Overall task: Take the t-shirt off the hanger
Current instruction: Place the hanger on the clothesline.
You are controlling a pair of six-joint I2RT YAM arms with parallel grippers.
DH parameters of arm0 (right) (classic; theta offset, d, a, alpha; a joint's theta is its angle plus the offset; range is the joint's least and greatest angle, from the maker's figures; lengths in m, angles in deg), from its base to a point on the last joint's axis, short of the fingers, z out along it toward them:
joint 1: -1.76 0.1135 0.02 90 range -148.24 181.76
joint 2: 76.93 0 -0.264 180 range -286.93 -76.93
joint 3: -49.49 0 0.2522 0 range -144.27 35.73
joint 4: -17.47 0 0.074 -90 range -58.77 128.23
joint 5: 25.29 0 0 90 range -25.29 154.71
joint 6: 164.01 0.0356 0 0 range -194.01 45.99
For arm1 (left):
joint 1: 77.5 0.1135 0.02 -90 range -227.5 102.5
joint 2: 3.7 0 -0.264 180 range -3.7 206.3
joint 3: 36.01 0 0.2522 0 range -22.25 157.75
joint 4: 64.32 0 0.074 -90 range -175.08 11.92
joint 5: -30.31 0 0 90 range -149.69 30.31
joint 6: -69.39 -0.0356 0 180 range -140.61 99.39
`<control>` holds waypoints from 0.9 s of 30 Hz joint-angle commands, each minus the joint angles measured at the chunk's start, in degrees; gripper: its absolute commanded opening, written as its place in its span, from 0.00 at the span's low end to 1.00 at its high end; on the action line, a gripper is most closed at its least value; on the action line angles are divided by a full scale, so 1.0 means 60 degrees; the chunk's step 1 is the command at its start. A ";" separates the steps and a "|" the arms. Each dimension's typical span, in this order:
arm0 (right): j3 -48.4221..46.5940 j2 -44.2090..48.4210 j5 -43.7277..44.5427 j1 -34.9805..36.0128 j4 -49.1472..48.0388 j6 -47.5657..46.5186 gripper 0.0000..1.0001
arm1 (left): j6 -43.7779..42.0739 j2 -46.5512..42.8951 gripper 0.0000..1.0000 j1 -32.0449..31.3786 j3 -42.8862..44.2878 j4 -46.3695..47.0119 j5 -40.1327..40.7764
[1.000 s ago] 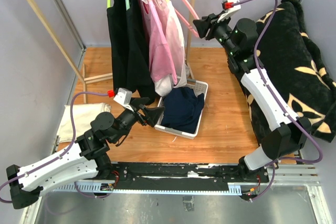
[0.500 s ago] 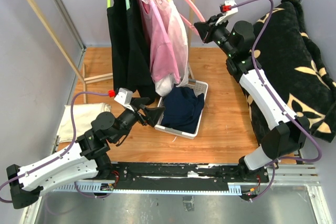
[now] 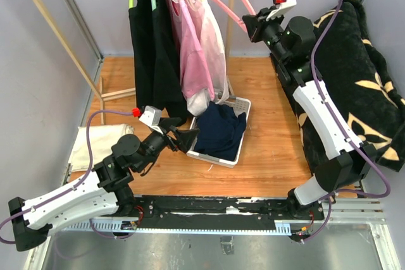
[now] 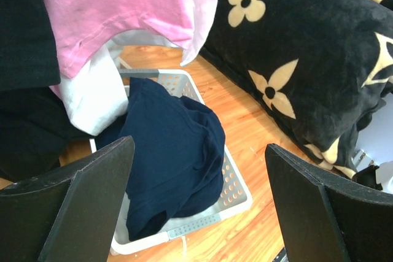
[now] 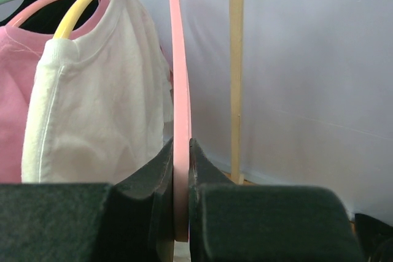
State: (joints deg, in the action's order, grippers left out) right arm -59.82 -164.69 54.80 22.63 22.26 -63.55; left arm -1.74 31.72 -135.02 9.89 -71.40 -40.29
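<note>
Right wrist view: my right jaws pinch the bare arm of a pink hanger (image 5: 182, 90). The white t-shirt (image 5: 104, 108) hangs just left of it on a yellow hanger (image 5: 78, 11). My left jaws are spread near the basket (image 4: 236, 191). Risks: the thin bar may twist or slip in my grip, and a pull could drag the neighbouring shirts off.

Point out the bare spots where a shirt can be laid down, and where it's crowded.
Widest free patch: bare wood between the white basket and the black blanket. A smaller one lies left, between the cream cloth and the rack's foot. Crowded: under the hanging shirts, and the basket, filled by a navy garment.
</note>
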 commanded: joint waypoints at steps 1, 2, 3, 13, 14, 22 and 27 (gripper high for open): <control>-0.0487 -0.0074 0.0586 0.0053 0.0187 -0.0355 0.01 | -0.0106 0.0057 0.92 -0.0059 0.0291 0.0219 0.0042; -0.0495 -0.0066 0.0552 0.0053 0.0270 -0.0385 0.01 | -0.0107 0.0058 0.92 -0.0064 0.0284 0.0213 0.0036; -0.0496 -0.0048 0.0513 0.0057 0.0341 -0.0414 0.01 | -0.0100 0.0059 0.92 -0.0067 0.0288 0.0219 0.0027; -0.0692 -0.0013 0.0380 0.0053 0.1491 -0.0737 0.01 | -0.0098 0.0117 0.92 -0.0060 0.0298 0.0306 -0.0065; -0.0700 -0.0020 0.0372 0.0057 0.1559 -0.0753 0.01 | -0.0099 0.0117 0.92 -0.0066 0.0309 0.0321 -0.0067; -0.0836 0.0000 0.0444 0.0047 0.2381 -0.0860 0.01 | -0.0252 0.0103 0.92 -0.0065 0.0466 0.0280 -0.0047; -0.0494 0.0339 0.0573 0.0049 0.2259 -0.0962 0.36 | -0.0274 0.0081 0.92 -0.0066 0.0476 0.0250 -0.0018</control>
State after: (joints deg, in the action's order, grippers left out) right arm -63.12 -164.60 56.68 22.65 34.39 -68.21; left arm -2.48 32.46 -135.02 11.09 -71.34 -40.49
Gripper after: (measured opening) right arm 0.151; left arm 0.924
